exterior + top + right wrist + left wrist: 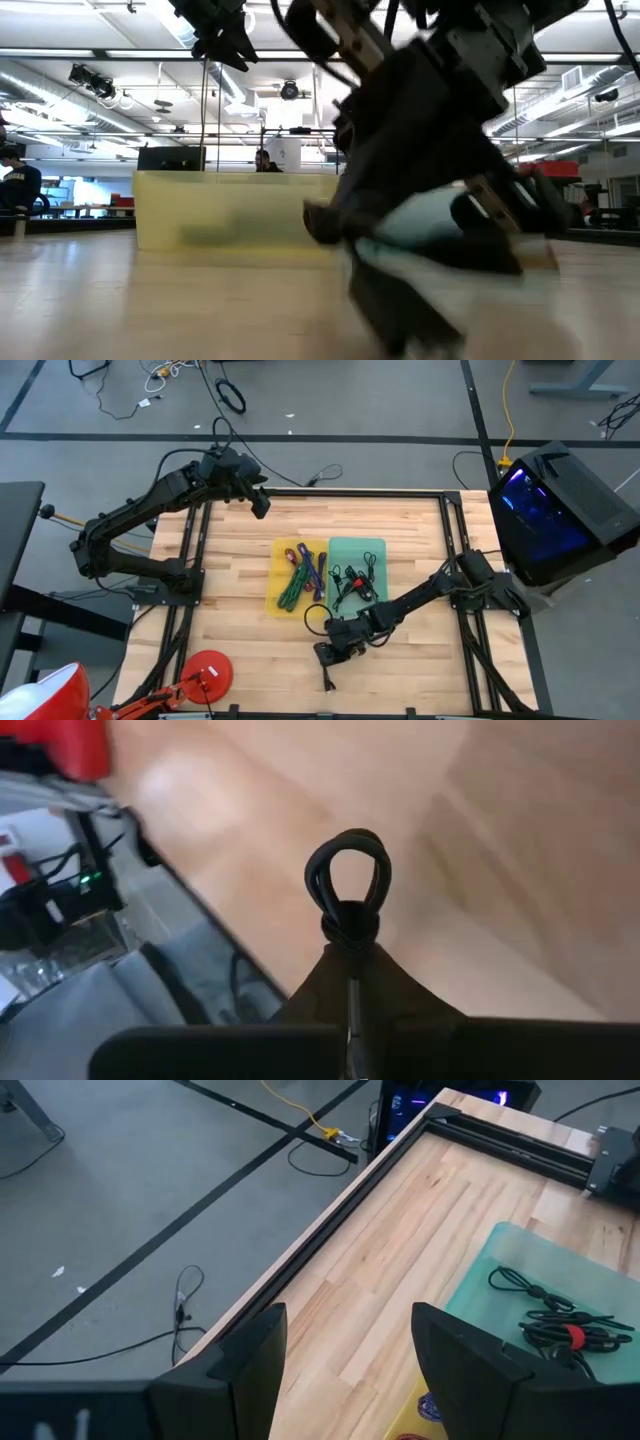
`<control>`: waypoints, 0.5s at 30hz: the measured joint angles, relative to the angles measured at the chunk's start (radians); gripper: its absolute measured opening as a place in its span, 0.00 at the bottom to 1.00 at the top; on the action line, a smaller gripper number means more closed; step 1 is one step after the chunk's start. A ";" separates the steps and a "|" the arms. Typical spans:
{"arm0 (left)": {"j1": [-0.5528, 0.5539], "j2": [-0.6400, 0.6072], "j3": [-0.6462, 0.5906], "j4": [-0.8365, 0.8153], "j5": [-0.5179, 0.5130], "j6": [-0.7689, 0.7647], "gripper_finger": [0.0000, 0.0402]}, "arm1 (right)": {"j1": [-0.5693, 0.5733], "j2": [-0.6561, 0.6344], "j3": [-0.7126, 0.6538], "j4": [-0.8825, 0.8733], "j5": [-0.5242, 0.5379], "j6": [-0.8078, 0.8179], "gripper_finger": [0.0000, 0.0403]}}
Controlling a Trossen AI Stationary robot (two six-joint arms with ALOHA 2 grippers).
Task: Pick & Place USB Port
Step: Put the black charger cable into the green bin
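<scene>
Right gripper [330, 652] clamped on a black USB cable [349, 892] near the table's [240, 560] front edge.
The cable's plug ends are hidden; only its looped bundle shows between the closed fingers. The left gripper [258, 500] waits, fingers apart, at the far left corner.

yellow tray [282, 600] left of, touching green tray [375, 550], mid-table [240, 560]

This is a robotics lab or workshop in a large industrial hall. The high view shows a pale butcher-block wooden table [400, 530] framed by black metal rails, standing on a grey concrete floor [360, 410] marked with dark tape lines and strewn with loose cables. At the right edge sits a black computer case glowing blue-purple [545, 510]. The low view shows exposed ceiling ducts and strip lights across the top, and a seated person [18, 185] at far left.
</scene>
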 joint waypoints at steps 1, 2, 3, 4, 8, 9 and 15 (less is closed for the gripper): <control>0.000 0.000 0.000 0.000 0.000 0.000 0.55 | 0.000 -0.007 0.000 0.005 0.000 -0.007 0.00; 0.000 0.000 0.000 0.000 0.000 0.000 0.55 | 0.000 -0.014 0.000 0.007 0.001 -0.017 0.00; 0.000 0.000 0.000 0.000 0.000 0.000 0.55 | 0.000 -0.020 0.000 0.006 0.006 -0.023 0.00; 0.000 0.000 0.000 0.000 0.000 0.001 0.55 | 0.000 -0.028 0.000 0.005 0.013 -0.028 0.00; 0.000 0.000 0.000 0.000 0.000 0.003 0.55 | -0.009 -0.086 0.000 0.007 0.090 -0.077 0.00; 0.000 0.000 0.000 0.000 0.000 0.003 0.55 | -0.013 -0.103 0.000 0.006 0.122 -0.092 0.00; 0.000 0.000 0.000 0.000 0.000 -0.001 0.55 | -0.055 -0.240 0.002 -0.098 0.227 -0.194 0.00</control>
